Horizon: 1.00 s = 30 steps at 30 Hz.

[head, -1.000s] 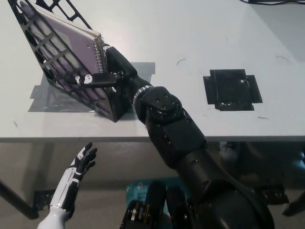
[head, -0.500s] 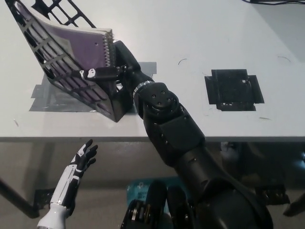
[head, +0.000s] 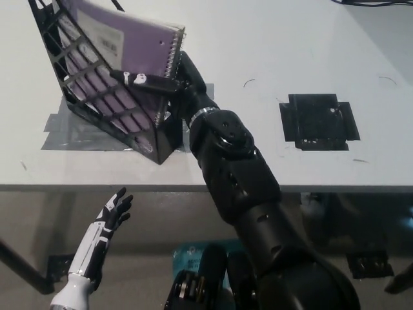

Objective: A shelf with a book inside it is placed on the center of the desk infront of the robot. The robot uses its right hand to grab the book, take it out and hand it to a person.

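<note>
White tabletop [head: 271,39] fills most of the head view, its near edge crossing the lower half of the picture. At its upper left a purple spiral-bound book [head: 122,48] leans tilted in a black lattice shelf [head: 97,110], its wire binding and upper corner sticking out past the shelf's open side. The right hand [head: 171,81] is closed on the book at that binding edge, one of its fingers [head: 139,79] laid across the purple cover. The shelf stands on strips of grey tape [head: 61,132] stuck to the tabletop. Well to the right lies a patch of black tape [head: 316,121]. Below the tabletop's edge, at lower left, the white left hand [head: 110,216] hangs with its fingers spread, holding nothing.
</note>
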Motion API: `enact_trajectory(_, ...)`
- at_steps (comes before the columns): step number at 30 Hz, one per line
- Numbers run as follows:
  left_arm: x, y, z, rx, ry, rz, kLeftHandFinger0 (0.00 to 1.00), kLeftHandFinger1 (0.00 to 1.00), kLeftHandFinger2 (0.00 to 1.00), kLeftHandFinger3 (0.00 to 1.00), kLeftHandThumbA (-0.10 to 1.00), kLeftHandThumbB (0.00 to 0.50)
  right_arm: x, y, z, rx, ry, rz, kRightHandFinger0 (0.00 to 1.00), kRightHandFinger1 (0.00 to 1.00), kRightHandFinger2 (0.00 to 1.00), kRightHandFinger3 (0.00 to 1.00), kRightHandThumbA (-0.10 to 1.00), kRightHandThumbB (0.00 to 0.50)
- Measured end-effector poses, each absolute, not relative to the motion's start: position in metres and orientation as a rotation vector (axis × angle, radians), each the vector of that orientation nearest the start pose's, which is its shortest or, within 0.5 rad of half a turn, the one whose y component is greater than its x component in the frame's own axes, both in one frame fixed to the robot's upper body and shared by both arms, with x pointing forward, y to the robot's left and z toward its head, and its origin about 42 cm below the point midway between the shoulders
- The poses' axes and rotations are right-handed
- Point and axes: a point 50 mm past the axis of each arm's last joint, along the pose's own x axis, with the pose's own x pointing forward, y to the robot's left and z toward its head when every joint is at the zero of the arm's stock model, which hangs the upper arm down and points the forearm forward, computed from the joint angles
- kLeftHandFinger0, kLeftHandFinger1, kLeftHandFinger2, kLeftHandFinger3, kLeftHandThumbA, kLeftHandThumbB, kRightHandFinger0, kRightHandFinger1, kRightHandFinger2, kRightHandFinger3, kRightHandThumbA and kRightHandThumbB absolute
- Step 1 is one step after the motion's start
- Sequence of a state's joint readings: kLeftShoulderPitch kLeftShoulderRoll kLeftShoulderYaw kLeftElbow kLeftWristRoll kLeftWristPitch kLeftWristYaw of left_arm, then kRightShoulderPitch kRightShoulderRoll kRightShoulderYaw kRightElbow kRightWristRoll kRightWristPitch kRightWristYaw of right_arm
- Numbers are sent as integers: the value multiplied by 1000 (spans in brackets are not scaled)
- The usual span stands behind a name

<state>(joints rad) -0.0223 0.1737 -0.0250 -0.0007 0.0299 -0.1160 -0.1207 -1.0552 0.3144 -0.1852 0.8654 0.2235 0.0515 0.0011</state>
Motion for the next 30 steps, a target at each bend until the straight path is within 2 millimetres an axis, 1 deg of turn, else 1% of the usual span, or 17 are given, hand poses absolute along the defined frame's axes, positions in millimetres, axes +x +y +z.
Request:
enact_trajectory(2, 290, 252, 112, 213, -124, -161, 1000, 1000, 1000, 1000, 1000, 313, 505, 29, 286, 491, 23, 396, 0, 0, 0, 0, 1000, 69)
enact_trajectory(3, 290, 252, 112, 213, -124, -161, 1000, 1000, 1000, 1000, 1000, 307, 505, 29, 287, 503, 23, 395, 0, 0, 0, 0, 1000, 59)
enact_trajectory(5, 290, 252, 112, 214, -123, -161, 1000, 1000, 1000, 1000, 1000, 295, 504, 22, 295, 573, 7, 388, 0, 0, 0, 0, 1000, 55)
enact_trajectory(6, 290, 252, 112, 214, -122, -161, 1000, 1000, 1000, 1000, 1000, 288, 504, 18, 301, 597, -5, 388, 0, 0, 0, 0, 1000, 65)
enact_trajectory(8, 290, 252, 112, 214, -122, -161, 1000, 1000, 1000, 1000, 1000, 293, 503, 14, 308, 617, -23, 389, 0, 0, 0, 0, 1000, 57)
enact_trajectory(9, 291, 252, 112, 213, -123, -161, 1000, 1000, 1000, 1000, 1000, 304, 502, 11, 317, 636, -45, 393, 0, 0, 0, 0, 1000, 51)
enact_trajectory(10, 291, 252, 112, 212, -123, -161, 1000, 1000, 1000, 1000, 1000, 308, 502, 8, 323, 648, -62, 396, 0, 0, 0, 0, 1000, 75)
enact_trajectory(12, 293, 251, 113, 208, -126, -162, 1000, 1000, 1000, 1000, 1000, 308, 499, 3, 336, 671, -95, 405, 0, 0, 0, 0, 1000, 84)
enact_trajectory(13, 293, 251, 113, 205, -128, -162, 1000, 1000, 1000, 1000, 1000, 299, 497, -1, 344, 688, -118, 410, 0, 0, 0, 0, 1000, 77)
enact_trajectory(15, 294, 251, 114, 203, -129, -162, 1000, 1000, 1000, 1000, 1000, 281, 494, -5, 353, 702, -143, 414, 0, 0, 0, 0, 1000, 70)
enact_trajectory(17, 294, 251, 114, 202, -131, -163, 1000, 1000, 1000, 1000, 1000, 277, 490, -11, 365, 731, -170, 419, 0, 0, 0, 0, 1000, 66)
enact_trajectory(19, 295, 251, 114, 201, -131, -163, 1000, 1000, 1000, 1000, 1000, 276, 484, -17, 379, 766, -209, 428, 0, 0, 0, 0, 1000, 64)
enact_trajectory(20, 295, 251, 114, 200, -131, -164, 1000, 1000, 1000, 1000, 1000, 309, 482, -19, 383, 779, -219, 432, 0, 0, 0, 0, 1000, 50)
enact_trajectory(24, 295, 250, 114, 189, -128, -177, 1000, 1000, 1000, 1000, 1000, 302, 470, -35, 410, 853, -306, 452, 0, 0, 0, 0, 1000, 46)
enact_trajectory(26, 295, 250, 114, 187, -128, -179, 1000, 1000, 1000, 1000, 1000, 298, 466, -42, 420, 887, -339, 457, 0, 0, 0, 0, 1000, 38)
enact_trajectory(27, 295, 250, 114, 187, -128, -179, 1000, 1000, 1000, 1000, 1000, 296, 466, -42, 420, 887, -339, 457, 0, 0, 0, 0, 1000, 32)
enact_trajectory(30, 295, 250, 114, 188, -128, -179, 1000, 1000, 1000, 1000, 1000, 300, 455, -57, 436, 950, -397, 463, 0, 0, 0, 0, 1000, 29)
